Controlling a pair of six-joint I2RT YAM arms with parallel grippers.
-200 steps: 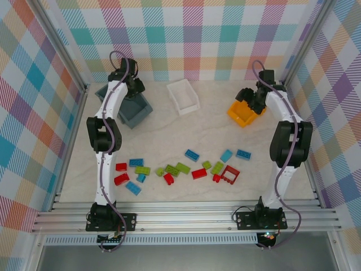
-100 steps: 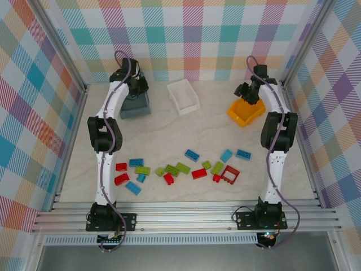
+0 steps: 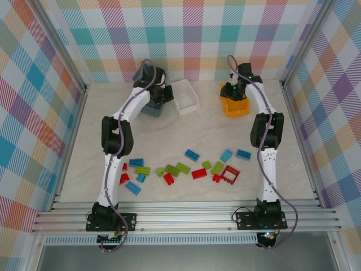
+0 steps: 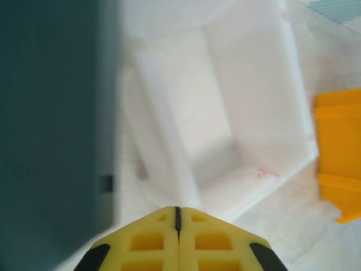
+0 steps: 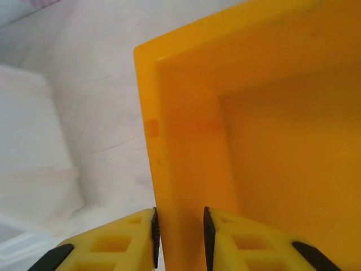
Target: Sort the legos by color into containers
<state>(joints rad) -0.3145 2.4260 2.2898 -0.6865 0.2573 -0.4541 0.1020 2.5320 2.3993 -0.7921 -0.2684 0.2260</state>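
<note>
Legos [image 3: 181, 167] lie loose in a band across the near half of the table [image 3: 169, 132], with red, lime green and blue mixed together and the open red frame [image 3: 230, 174] toward the right end. None of them sits in a bin as far as the views show.

Beyond them, along the far edge, the 3 containers stand in a row, each near its neighbour: the grey-blue bin [image 4: 51, 113] on the left, the white bin [image 3: 186, 96] in the middle and the orange-yellow bin [image 3: 234, 107] on the right. The left gripper [image 4: 178, 210] sits just beside the grey-blue bin, on the side facing the white one. Its jaws are pressed fully together with nothing between them. The right gripper [image 5: 179, 226] straddles a side wall of the orange-yellow bin close to a corner, 1 finger outside and 1 inside, not yet pinched onto that wall.

The step in hand looks like placing the bins, with brick picking not yet begun. The next move likely calls for sliding the orange-yellow bin by its thin wall without tipping it. After that comes letting go and reaching for the near bricks, 1 colour per bin.
</note>
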